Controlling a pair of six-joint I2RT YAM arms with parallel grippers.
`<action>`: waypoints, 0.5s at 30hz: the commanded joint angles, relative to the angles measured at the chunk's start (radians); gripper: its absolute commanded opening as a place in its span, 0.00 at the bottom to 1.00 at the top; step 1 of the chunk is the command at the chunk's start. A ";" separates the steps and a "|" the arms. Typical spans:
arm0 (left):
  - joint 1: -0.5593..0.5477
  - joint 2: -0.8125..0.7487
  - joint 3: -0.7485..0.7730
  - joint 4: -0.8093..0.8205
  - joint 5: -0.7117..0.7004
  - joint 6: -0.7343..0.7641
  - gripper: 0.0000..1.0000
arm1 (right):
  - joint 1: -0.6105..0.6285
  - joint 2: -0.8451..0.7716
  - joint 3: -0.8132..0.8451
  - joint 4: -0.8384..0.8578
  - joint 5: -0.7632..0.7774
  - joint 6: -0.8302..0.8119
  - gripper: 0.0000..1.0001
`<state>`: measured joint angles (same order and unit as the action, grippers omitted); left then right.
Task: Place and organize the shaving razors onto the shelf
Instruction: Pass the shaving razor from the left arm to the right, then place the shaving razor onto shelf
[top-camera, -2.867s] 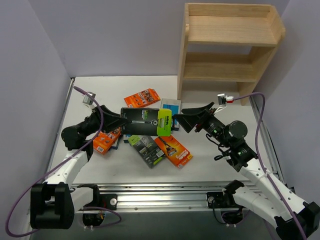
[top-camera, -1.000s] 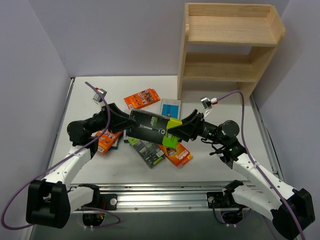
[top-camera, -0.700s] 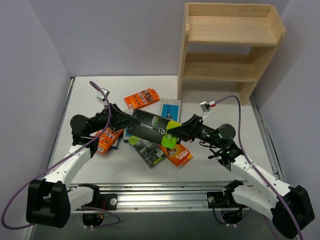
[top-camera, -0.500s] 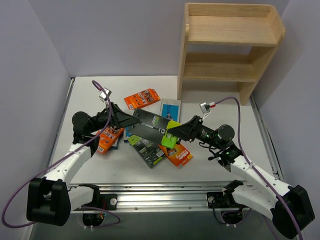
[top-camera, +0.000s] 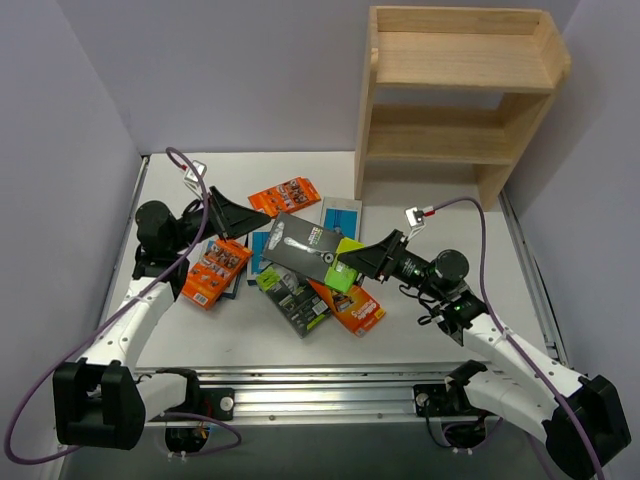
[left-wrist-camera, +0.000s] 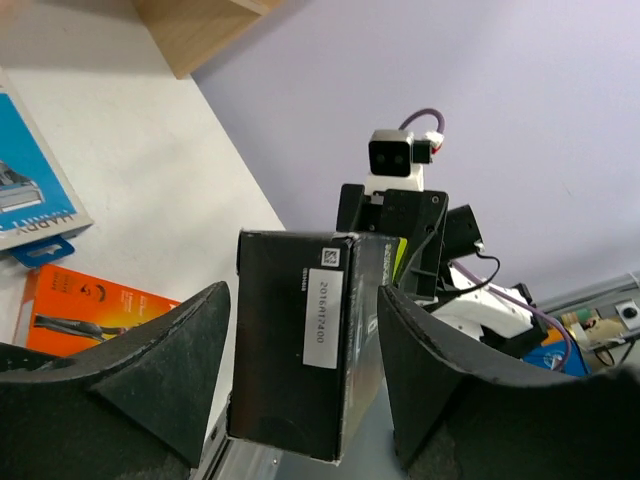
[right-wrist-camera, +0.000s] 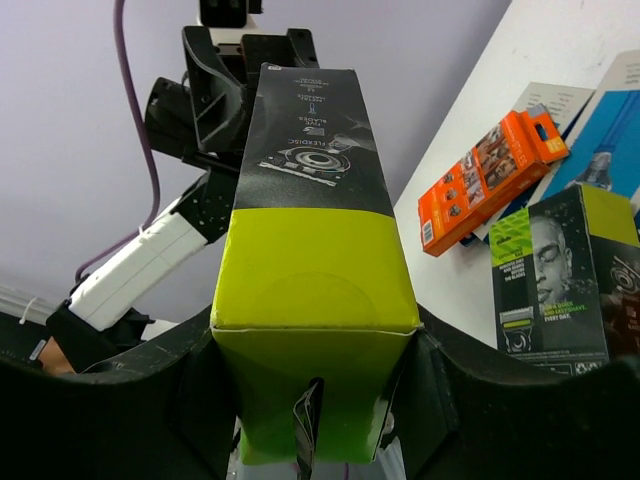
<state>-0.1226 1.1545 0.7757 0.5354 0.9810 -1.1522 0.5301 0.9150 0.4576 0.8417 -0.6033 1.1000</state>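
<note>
Top external: right fingers (top-camera: 378, 256) grip the black box (top-camera: 300, 240) by its lime end, left fingers (top-camera: 228, 215) open; carrying it to the shelf (top-camera: 455, 75) seems next.

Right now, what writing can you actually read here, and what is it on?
"FLEXDISC": black box in the right claw; its other lines are too small.
"HARRY": blue card, rest unclear.
On the box's white sticker: roughly "2016/17400".
On the orange pack: print too small.
</note>
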 joint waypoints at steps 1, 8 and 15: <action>0.012 0.004 0.063 -0.072 -0.050 0.065 0.69 | -0.007 -0.031 0.019 0.097 0.023 0.026 0.00; 0.055 0.017 0.102 -0.149 -0.054 0.092 0.73 | -0.024 -0.038 0.055 0.001 0.080 0.018 0.00; 0.261 -0.009 0.175 -0.419 -0.106 0.235 0.74 | -0.122 -0.024 0.168 -0.133 0.070 -0.006 0.00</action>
<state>0.0772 1.1725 0.8974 0.2440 0.9199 -1.0142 0.4450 0.9138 0.4896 0.6254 -0.5354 1.0946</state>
